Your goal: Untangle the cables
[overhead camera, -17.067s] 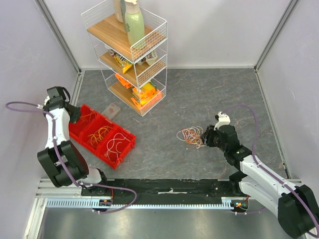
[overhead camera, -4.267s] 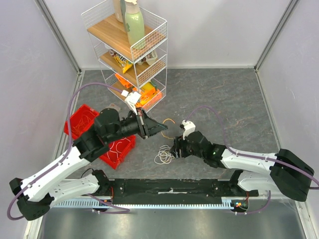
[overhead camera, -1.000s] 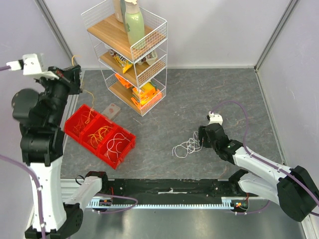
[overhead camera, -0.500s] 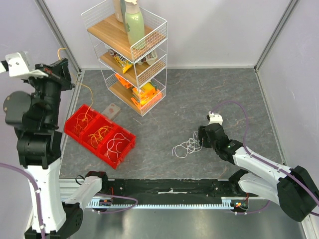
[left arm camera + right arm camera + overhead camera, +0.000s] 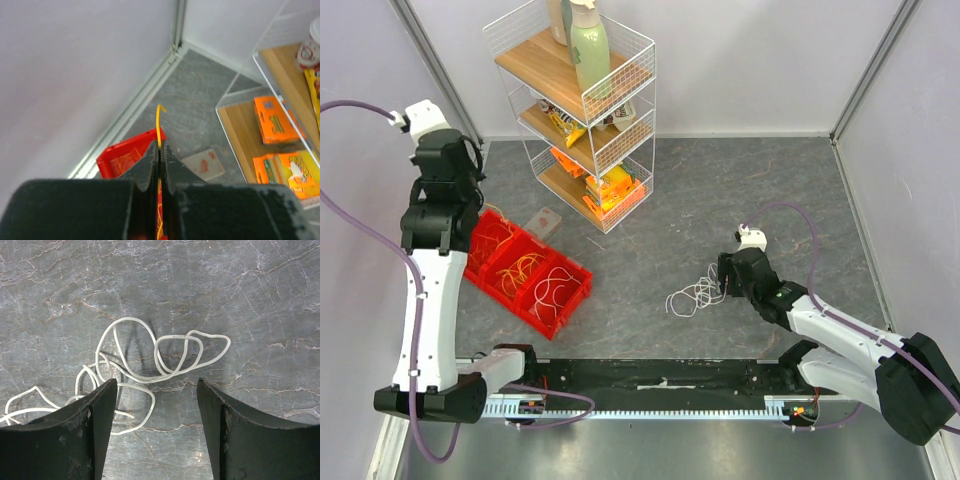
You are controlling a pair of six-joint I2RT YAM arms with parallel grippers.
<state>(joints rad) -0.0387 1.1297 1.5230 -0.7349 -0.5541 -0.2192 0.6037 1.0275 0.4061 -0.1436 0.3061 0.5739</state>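
A loose bunch of white cables [image 5: 693, 296] [image 5: 150, 365] lies on the grey floor. My right gripper [image 5: 722, 284] [image 5: 156, 384] hovers right over its near edge, open, with nothing between its fingers. My left gripper [image 5: 471, 202] [image 5: 160, 146] is raised over the far end of the red tray [image 5: 582, 275] [image 5: 117, 162]. It is shut on a thin yellow-orange cable [image 5: 159, 122] that pokes out past the fingertips. The tray's compartments hold sorted orange, yellowish and white cables.
A white wire rack [image 5: 585, 110] [image 5: 280, 115] with wooden shelves, a bottle and orange packets stands at the back left. A small card [image 5: 545, 222] [image 5: 202, 165] lies on the floor between rack and tray. The enclosure walls are close on the left.
My left arm has swung in from the left wall and is now raised over the red tray's far end, still gripping the yellow-orange cable. The right arm and the white cables have not moved.
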